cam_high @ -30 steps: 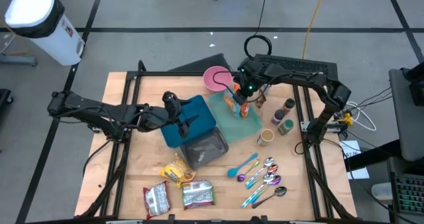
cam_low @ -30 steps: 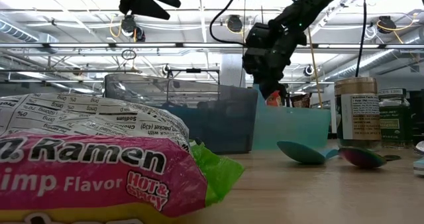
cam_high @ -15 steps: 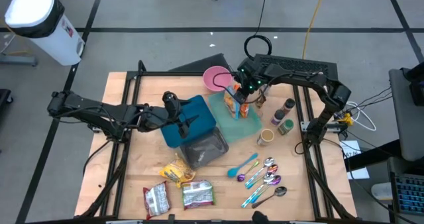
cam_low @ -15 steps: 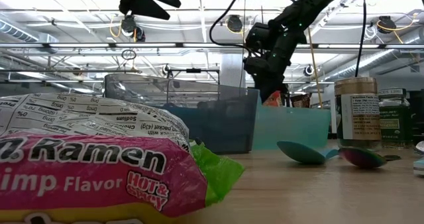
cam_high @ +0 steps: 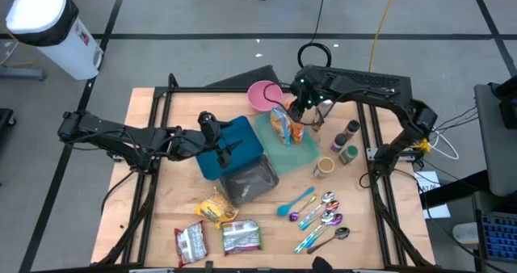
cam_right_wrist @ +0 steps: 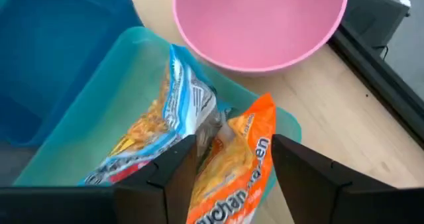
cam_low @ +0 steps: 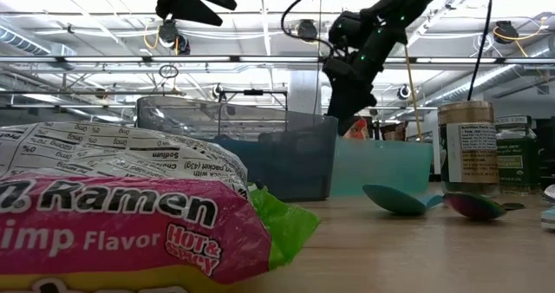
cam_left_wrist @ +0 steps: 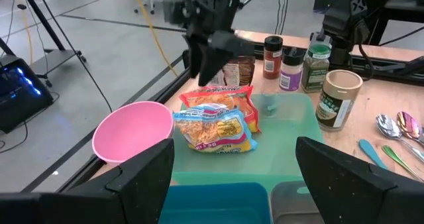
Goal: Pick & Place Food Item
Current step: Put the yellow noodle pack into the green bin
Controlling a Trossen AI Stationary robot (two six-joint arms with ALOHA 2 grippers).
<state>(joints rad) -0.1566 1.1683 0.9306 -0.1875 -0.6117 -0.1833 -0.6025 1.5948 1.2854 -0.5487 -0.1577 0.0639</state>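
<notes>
While both tools gape empty, packets and spoons litter the wooden table [cam_high: 161, 216].

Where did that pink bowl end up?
In the high view, the round pink plastic bowl sits at the table's far edge, just beyond the pale green tray, beside the right end effector.

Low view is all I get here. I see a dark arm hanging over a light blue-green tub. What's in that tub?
Observer: Two noodle packets, one blue-edged and one orange, lying on the light teal tray.
Operator: Is the hand holding them?
Observer: No. The right hand is above the packets, fingers open with nothing between them.
Operator: Anything beside the tray I can't see?
Observer: A pink bowl sits at the tray's far corner.
Operator: And the other arm?
Observer: The left hand hangs over the dark teal bin.
</notes>
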